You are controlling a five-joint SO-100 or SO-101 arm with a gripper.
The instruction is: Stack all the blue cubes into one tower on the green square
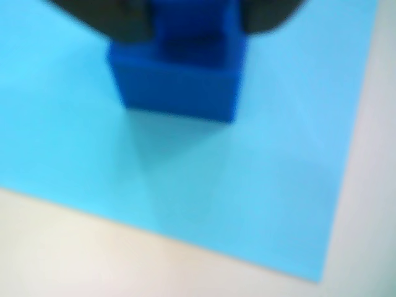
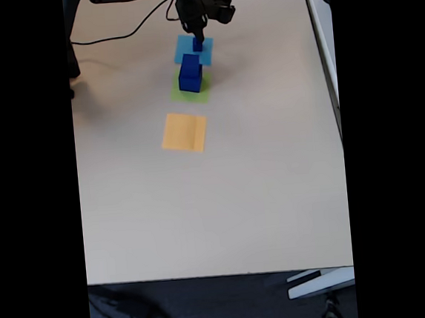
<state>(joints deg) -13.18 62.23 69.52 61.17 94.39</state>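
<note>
Fixed view: the large cube stands on the green square (image 2: 189, 92), a small cube (image 2: 198, 45) behind it. The gripper (image 2: 197, 38) sits at that small cube; whether it clamps it is unclear. Behind the green square lies a blue patch (image 2: 183, 50), in front an orange patch (image 2: 184, 132).

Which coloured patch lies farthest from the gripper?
The orange patch, lower in the fixed view; the green patch and light-blue patch lie by the gripper.
</note>
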